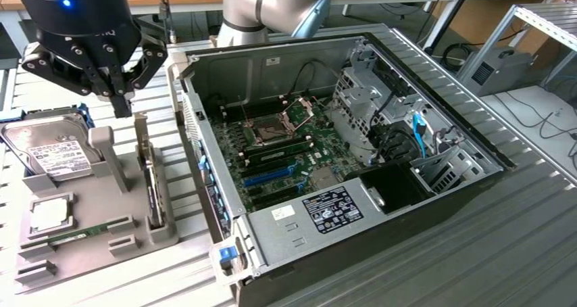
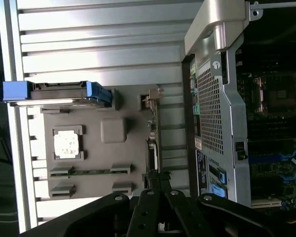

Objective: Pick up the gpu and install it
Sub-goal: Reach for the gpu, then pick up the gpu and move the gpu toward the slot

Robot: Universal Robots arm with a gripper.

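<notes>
The gpu (image 1: 148,175) stood on its long edge in a slot of the grey fixture (image 1: 115,205), which sat on the ribbed tabletop (image 1: 450,253) just beside the open computer case (image 1: 270,216). Held upright like that, its top edge was left free, probably so it could be taken from above in the same attitude in which a card meets a board. The pincer (image 1: 121,103) hung just above one end of the card, its fingers together and clamped on nothing, clear of the card's edge. In the wrist view the pincer (image 2: 157,175) lay in line with the thin edge of the gpu (image 2: 152,140), which suggested it had been squared to the card's plane. The other parts each had their own recess in the fixture, so none crowded the card: the hard drive (image 1: 54,151) propped at a slant, the processor chip (image 1: 50,214) lying flat, and the RAM stick (image 1: 67,238) standing on its long edge. The case lay on its side with the panel off, so the motherboard (image 1: 280,151) faced upward and could be reached from overhead. The card was not yet in the case.
</notes>
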